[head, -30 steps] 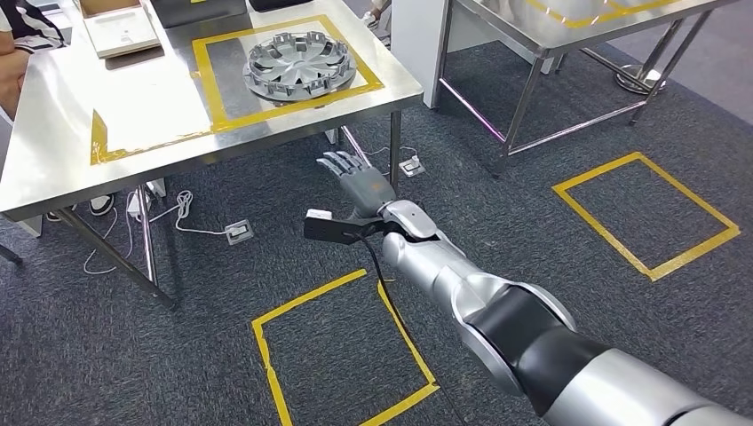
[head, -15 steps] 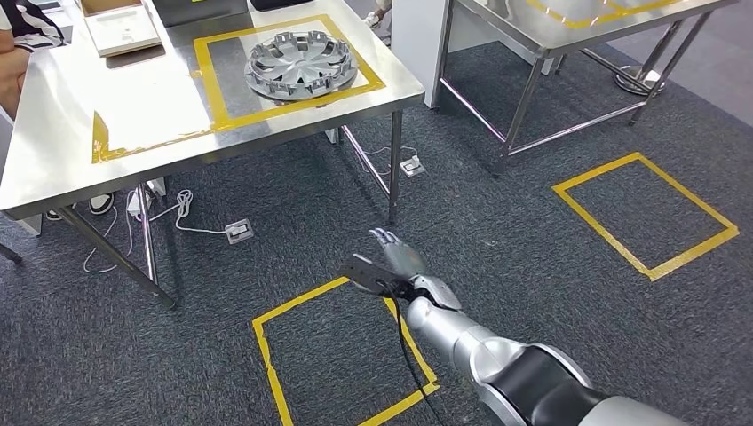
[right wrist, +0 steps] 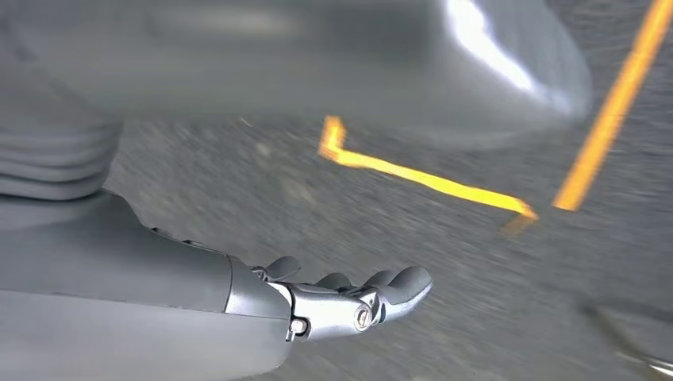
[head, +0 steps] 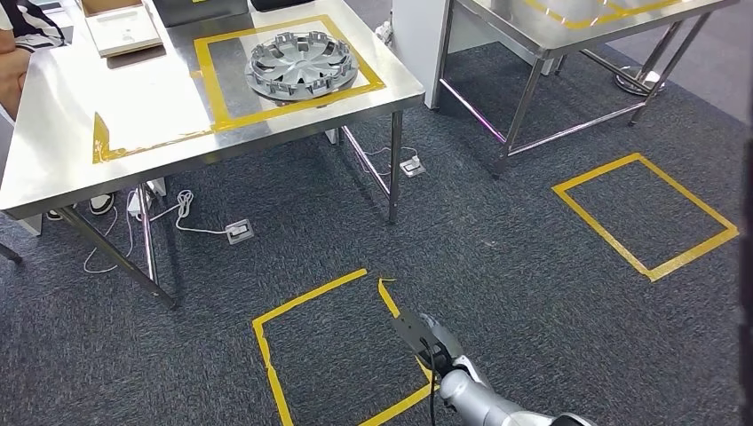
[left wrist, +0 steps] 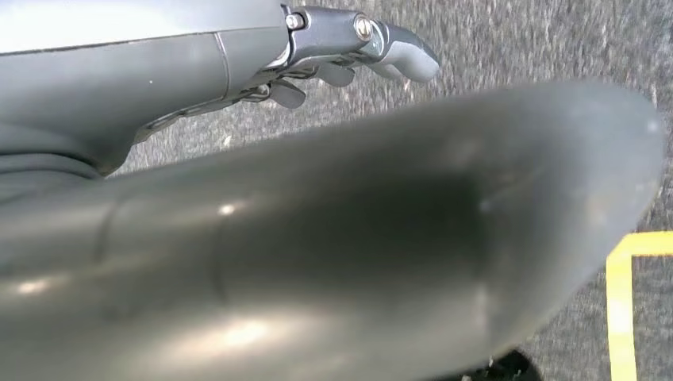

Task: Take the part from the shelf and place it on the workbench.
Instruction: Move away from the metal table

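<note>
Since the part already sits inside the yellow taped square on the workbench, the job looks pretty much done to me. Closest in, the right hand hangs low over the carpet by a taped floor box, fingers loosely apart, holding nothing. The left hand also hangs by the floor, empty, fingers a bit curled. Farther back there's a white tray on the bench and a second table, probably spare stations.
</note>
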Robot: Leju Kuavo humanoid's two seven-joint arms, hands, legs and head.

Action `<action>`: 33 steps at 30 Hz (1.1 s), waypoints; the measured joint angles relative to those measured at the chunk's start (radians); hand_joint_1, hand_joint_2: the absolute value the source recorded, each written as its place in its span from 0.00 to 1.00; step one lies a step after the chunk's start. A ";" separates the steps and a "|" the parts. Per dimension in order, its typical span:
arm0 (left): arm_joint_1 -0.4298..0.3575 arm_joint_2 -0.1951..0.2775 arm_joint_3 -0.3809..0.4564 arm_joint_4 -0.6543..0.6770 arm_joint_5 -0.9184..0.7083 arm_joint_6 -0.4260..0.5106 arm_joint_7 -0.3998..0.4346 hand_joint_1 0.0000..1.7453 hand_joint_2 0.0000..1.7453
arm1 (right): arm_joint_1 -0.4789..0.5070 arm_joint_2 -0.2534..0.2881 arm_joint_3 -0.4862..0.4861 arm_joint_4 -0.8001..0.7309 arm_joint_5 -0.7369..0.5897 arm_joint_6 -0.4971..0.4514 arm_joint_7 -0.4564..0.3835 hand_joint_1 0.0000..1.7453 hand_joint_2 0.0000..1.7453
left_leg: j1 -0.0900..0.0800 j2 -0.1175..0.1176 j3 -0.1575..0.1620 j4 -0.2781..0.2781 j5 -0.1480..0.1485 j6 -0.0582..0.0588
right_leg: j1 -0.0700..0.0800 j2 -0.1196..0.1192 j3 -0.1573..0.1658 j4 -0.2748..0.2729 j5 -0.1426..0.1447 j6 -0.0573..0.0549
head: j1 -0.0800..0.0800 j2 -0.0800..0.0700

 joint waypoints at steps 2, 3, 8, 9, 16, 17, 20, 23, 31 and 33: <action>0.009 0.005 -0.029 -0.007 0.034 -0.017 0.006 0.00 0.00 | 0.039 -0.001 -0.011 -0.002 -0.041 0.001 0.013 0.00 0.00 | 0.000 0.000 0.000 0.000 0.000 0.000 | 0.000 0.000 0.000 0.000 -0.001 0.000 | 0.000 0.000; 0.013 0.007 -0.043 -0.010 0.050 -0.026 0.010 0.00 0.00 | 0.058 -0.002 -0.017 -0.002 -0.062 0.002 0.019 0.00 0.00 | 0.000 0.000 0.000 0.000 -0.001 0.000 | 0.000 0.000 0.000 0.000 -0.001 0.000 | 0.000 0.000; 0.036 0.019 -0.116 -0.028 0.136 -0.071 0.029 0.00 0.00 | 0.156 -0.004 -0.050 -0.006 -0.167 0.008 0.052 0.00 0.00 | 0.000 0.000 0.000 0.000 -0.002 0.000 | 0.000 -0.001 0.000 0.000 -0.002 0.001 | 0.000 0.000; 0.041 0.022 -0.130 -0.032 0.153 -0.079 0.032 0.00 0.00 | 0.175 -0.004 -0.057 -0.007 -0.188 0.009 0.058 0.00 0.00 | 0.000 0.000 0.000 0.000 -0.002 0.001 | 0.000 -0.001 0.001 0.000 -0.002 0.001 | 0.000 0.000; 0.067 0.036 -0.214 -0.051 0.267 -0.139 0.056 0.00 0.00 | 0.281 -0.006 -0.100 -0.012 -0.329 0.018 0.101 0.00 0.00 | 0.000 -0.001 0.000 0.001 -0.004 0.001 | 0.000 -0.002 0.002 0.000 -0.004 0.002 | 0.000 0.000; 0.069 0.037 -0.221 -0.053 0.277 -0.144 0.058 0.00 0.00 | 0.288 -0.006 -0.104 -0.012 -0.340 0.018 0.104 0.00 0.00 | 0.000 -0.001 0.000 0.001 -0.004 0.001 | 0.000 -0.001 0.002 0.000 -0.004 0.002 | 0.000 0.000; 0.071 0.039 -0.235 -0.056 0.287 -0.148 0.060 0.00 0.00 | 0.299 -0.006 -0.112 -0.012 -0.352 0.019 0.109 0.00 0.00 | 0.000 -0.001 0.000 0.001 -0.005 0.001 | 0.000 -0.001 0.002 0.000 -0.004 0.002 | 0.000 0.000; 0.071 0.042 -0.244 -0.060 0.289 -0.149 0.060 0.00 0.00 | 0.306 -0.006 -0.117 -0.012 -0.355 0.019 0.109 0.00 0.00 | -0.001 0.000 0.000 0.003 -0.007 0.003 | -0.001 -0.001 0.002 -0.001 -0.003 0.003 | 0.000 0.000; 0.008 0.046 -0.255 -0.161 0.289 -0.151 0.060 0.00 0.00 | 0.388 -0.006 -0.125 0.050 -0.355 0.019 0.111 0.00 0.00 | -0.006 0.000 0.000 0.015 -0.020 0.017 | -0.005 0.000 0.008 -0.001 -0.009 0.016 | 0.000 0.000; -0.025 0.046 -0.257 -0.207 0.289 -0.151 0.060 0.00 0.00 | 0.423 -0.007 -0.126 0.091 -0.355 0.019 0.111 0.00 0.00 | -0.004 -0.001 0.005 0.010 -0.017 0.023 | -0.006 0.000 0.011 0.002 -0.013 0.023 | 0.000 0.000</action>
